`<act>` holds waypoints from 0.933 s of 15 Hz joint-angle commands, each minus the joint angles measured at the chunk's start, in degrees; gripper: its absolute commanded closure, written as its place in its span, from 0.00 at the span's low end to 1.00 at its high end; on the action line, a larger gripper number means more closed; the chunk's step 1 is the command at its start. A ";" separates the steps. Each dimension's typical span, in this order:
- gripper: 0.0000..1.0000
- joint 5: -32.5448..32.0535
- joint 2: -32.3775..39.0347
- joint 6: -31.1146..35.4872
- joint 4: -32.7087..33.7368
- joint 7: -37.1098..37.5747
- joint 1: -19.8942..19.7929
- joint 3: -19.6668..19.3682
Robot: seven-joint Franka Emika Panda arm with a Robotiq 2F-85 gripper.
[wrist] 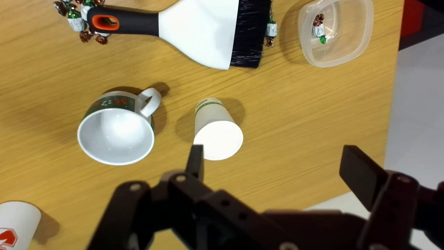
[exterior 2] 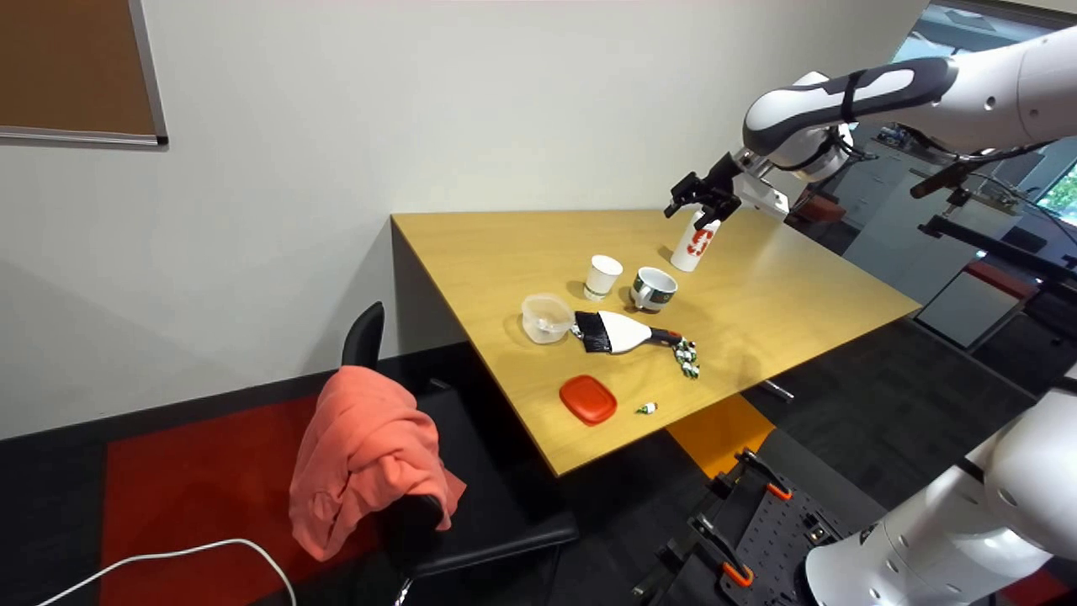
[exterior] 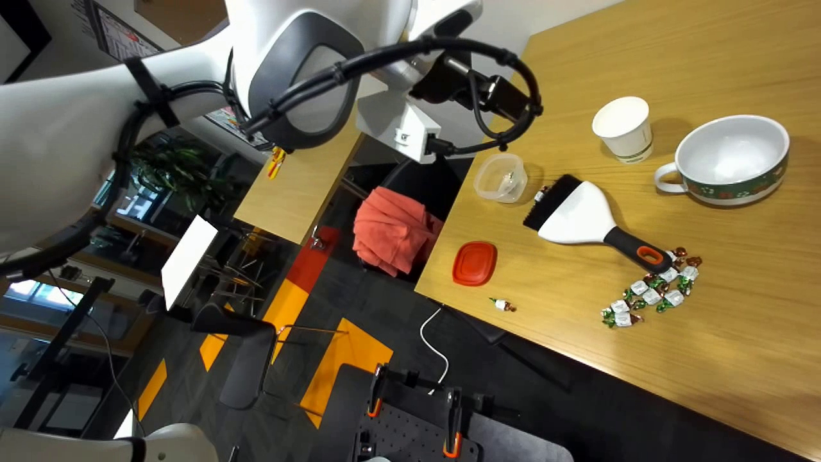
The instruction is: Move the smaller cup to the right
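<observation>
wood-grain table [exterior 2: 774, 303], pale wall [exterior 2: 278, 101] behind; dark floor [exterior 2: 50, 505] with red and orange panels [exterior 2: 210, 480]. coral cloth [exterior 2: 370, 454] draped on a black chair [exterior 2: 467, 459] by the table. smaller cup [wrist: 218, 139] upright on the table, just beside the handled mug [wrist: 116, 137], not touching. gripper [wrist: 272, 163] above the table, jaws wide apart, nothing held.

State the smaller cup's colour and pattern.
The smaller cup is white with a green band, clearest in the wrist view.
</observation>
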 commanded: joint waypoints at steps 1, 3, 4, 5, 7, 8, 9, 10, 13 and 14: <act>0.00 0.24 0.76 -0.28 0.82 -0.29 -0.63 0.35; 0.00 0.46 1.48 -0.48 1.62 -0.49 -0.92 0.40; 0.00 0.47 1.51 -0.52 1.71 -0.50 -0.92 0.41; 0.00 0.17 2.68 -0.57 3.03 1.66 -0.90 0.11; 0.00 -0.26 6.36 -0.77 6.64 6.40 -1.01 -0.45; 0.00 -0.16 8.08 -0.98 8.36 8.34 -1.17 -0.54; 0.00 -0.20 10.65 -0.56 10.52 11.04 -1.23 -0.64; 0.00 -0.33 12.93 -1.17 12.76 13.04 -1.37 -0.64; 0.00 -2.56 21.32 -2.35 20.30 19.17 -1.51 -1.07; 0.00 -3.61 24.09 -2.85 22.82 21.58 -1.35 -1.44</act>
